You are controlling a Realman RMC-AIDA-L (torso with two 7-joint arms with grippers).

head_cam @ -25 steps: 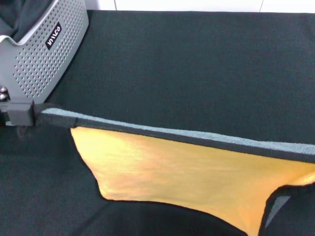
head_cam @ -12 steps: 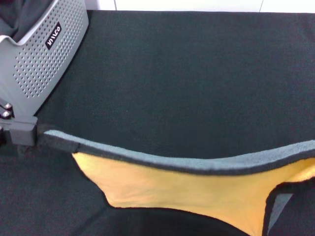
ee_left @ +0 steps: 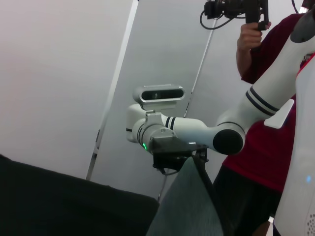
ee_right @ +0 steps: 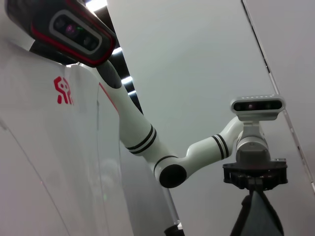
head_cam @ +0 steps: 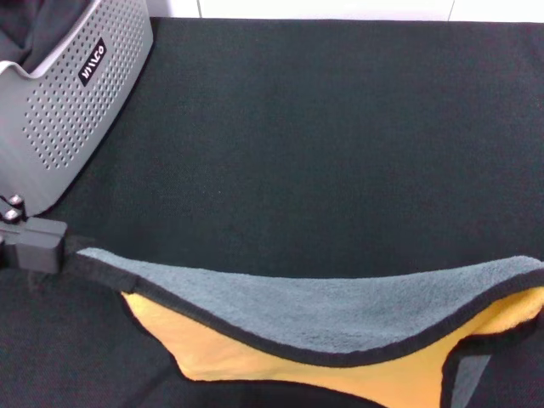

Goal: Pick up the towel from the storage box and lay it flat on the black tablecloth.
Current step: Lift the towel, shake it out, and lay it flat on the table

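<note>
The towel [head_cam: 323, 310] hangs stretched between my two grippers well above the near part of the black tablecloth [head_cam: 340, 127]. Its grey side faces up and sags in the middle, and the yellow side [head_cam: 255, 361] shows beneath along the near edge. My left gripper [head_cam: 58, 252] is shut on the towel's left corner, just in front of the storage box [head_cam: 68, 93]. The right gripper is outside the head view. The left wrist view shows the right gripper [ee_left: 189, 156] shut on a grey towel corner [ee_left: 189, 206]. The right wrist view shows the left gripper [ee_right: 254, 189] pinching the towel [ee_right: 258, 216].
Dark cloth [head_cam: 30, 25] lies inside the storage box at the table's far left. A person in a red shirt [ee_left: 256, 147] stands behind the right arm holding a camera rig [ee_left: 236, 10]. The tablecloth spreads wide beyond the towel.
The towel's held edge has sagged and come nearer. The grey side has rolled over to face up, covering much of the yellow. My left gripper has come nearer with it.
</note>
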